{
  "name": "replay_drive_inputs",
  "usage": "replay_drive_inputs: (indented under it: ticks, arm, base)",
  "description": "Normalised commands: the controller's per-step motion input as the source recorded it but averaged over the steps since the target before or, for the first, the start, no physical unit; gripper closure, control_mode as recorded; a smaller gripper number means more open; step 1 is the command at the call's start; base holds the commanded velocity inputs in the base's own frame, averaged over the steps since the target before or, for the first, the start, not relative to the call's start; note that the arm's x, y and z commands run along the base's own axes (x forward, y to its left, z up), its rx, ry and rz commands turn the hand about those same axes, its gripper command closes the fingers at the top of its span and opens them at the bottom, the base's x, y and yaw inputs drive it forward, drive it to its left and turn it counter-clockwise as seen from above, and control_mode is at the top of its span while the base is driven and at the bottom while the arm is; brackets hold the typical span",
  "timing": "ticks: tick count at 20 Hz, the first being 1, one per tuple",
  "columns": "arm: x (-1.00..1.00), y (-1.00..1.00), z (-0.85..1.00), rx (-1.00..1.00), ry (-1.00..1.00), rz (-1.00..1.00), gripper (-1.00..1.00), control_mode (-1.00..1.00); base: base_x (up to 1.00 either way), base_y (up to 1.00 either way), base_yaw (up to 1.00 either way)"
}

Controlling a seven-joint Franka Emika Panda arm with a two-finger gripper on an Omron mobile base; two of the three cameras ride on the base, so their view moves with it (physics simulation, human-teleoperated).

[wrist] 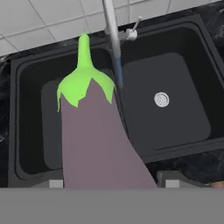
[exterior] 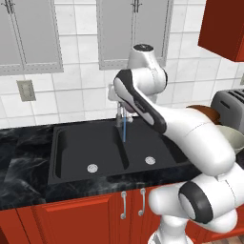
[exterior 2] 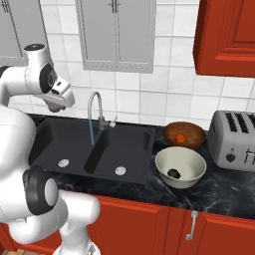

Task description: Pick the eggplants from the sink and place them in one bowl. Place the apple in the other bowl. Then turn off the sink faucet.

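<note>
The pale purple eggplant [wrist: 96,140] with its green stem stands between my fingertips, so my gripper [wrist: 111,183] is shut on it, held high above the black sink [wrist: 175,118]. The almost black eggplant [exterior 2: 173,173] lies in the pale grey-cream bowl [exterior 2: 196,162] on the counter right of the sink [exterior 2: 134,149]. The apple [exterior 2: 181,138] rests in the reddish-brown bowl [exterior 2: 169,130] behind it. A thin blue stream runs from the silver sink faucet [exterior 2: 93,102] onto the divider between the basins. The faucet [wrist: 110,22] stands just right of the eggplant's stem in the hand view.
A silver toaster [exterior 2: 234,139] stands at the right end of the counter beyond the bowls. Red wall cabinets [exterior 2: 226,35] hang above it. Each basin has a round drain [exterior 2: 120,171]. My forearm reaches over the sink's right half in the left base view.
</note>
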Motion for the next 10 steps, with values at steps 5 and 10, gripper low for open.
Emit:
replay_drive_inputs:
  ticks: [5,10]
  arm:
    - [-0.14,-0.61,0.02,-0.03,0.0,-0.09,1.0,-1.0]
    - [-0.01,-0.71,-0.02,0.0,-0.01,-0.13,1.0,-1.0]
  base:
    - [0.0,0.0,0.0]
    - [0.0,0.0,0.0]
